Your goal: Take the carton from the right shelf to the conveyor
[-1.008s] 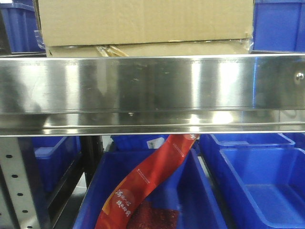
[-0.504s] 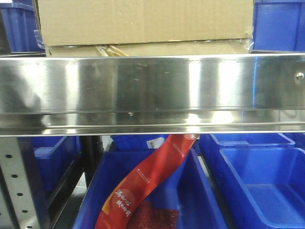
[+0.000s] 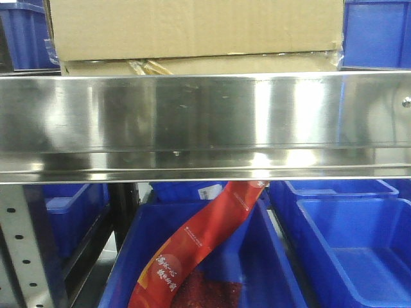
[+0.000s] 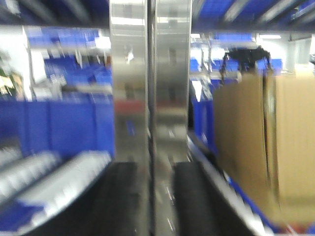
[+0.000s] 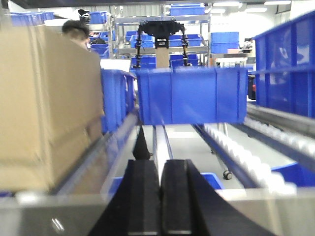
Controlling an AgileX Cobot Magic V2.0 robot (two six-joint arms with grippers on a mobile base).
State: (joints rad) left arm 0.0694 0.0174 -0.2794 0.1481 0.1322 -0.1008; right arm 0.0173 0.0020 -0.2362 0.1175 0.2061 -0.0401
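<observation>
Shift: against the frame half a second back, the front view has slid a hair sideways. The bolt head point(image 3: 406, 101) on the shelf rail point(image 3: 192, 122) now sits closer to the 3 o'clock edge, while the carton point(image 3: 192, 29) has not budged.
Meaning: I judge this to be only a fine line-up with the carton; the grab itself has not begun.
Left fingers point(image 4: 123, 201): motion-blurred in their wrist view. They seem parted, with bright steel showing in the gap and nothing held. Brown cardboard stands at their 3 o'clock.
Upright point(image 3: 16, 244): a grey perforated post at 8 o'clock in the front view.
Carton: plain brown, at 12 o'clock in the front view, resting just behind the shelf rail with ragged tape along its lower edge. Neither arm touches it.
Shelf rail: a mirror-like steel band across the middle of the front view.
Red packet point(image 3: 205, 237): trails from under the rail into a blue bin point(image 3: 122, 282) at 6 o'clock.
Right fingers point(image 5: 143, 196): pressed together and gripping nothing. The carton is at their 9 o'clock and another blue bin point(image 5: 192, 96) at 12 o'clock.
Conveyor: in view in both wrist views.
Next: likely one arm on each side of the carton.
</observation>
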